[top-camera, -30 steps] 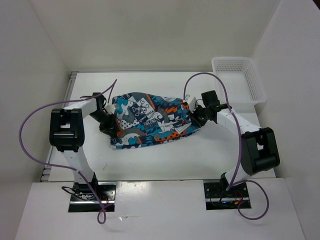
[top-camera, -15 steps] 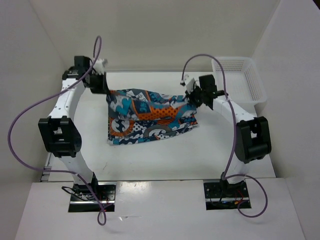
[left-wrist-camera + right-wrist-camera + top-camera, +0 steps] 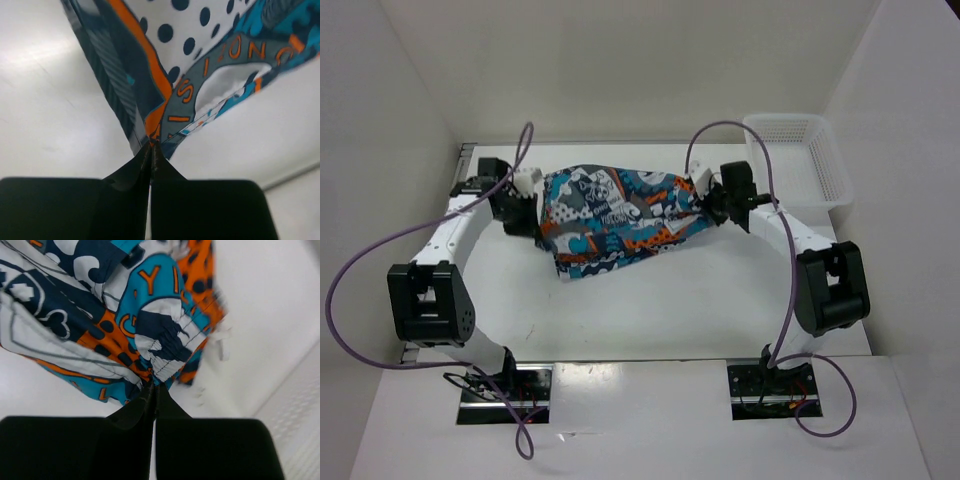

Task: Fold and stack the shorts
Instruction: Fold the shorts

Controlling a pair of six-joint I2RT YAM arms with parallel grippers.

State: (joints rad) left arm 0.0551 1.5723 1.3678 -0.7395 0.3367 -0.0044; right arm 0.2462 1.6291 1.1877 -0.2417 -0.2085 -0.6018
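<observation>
Left gripper (image 3: 534,203) was shut on the left edge of the shorts (image 3: 620,215). In its wrist view the black fingers (image 3: 130,172) met tip to tip on a narrow pinch of printed cloth where several layers came together at a hem. From there the shorts ran rightward as a slack, rumpled band across the far middle of the bench (image 3: 720,300). They were held up at both ends and sagged toward the near side in between; whether the lowest fold rested on the bench I could not tell from above. Right gripper (image 3: 708,207) was likewise shut on the shorts at their right edge, and its wrist view showed the tips nipping a puckered, gathered strip that looked like the elastic waistband. A white mesh basket (image 3: 798,160) stood at the far right corner of the bench, apart from the cloth. The fabric looked thin, light and limp: it would likely carry no shape of its own, drape wherever it was unsupported, and slide through a shallow pinch if pulled hard. The better holds seemed to be the thicker parts, the waistband and the stitched hems at the outer corners. There the bunched layers give the fingers something to bite, and an even pull from both ends would flatten the cloth for a fold.
</observation>
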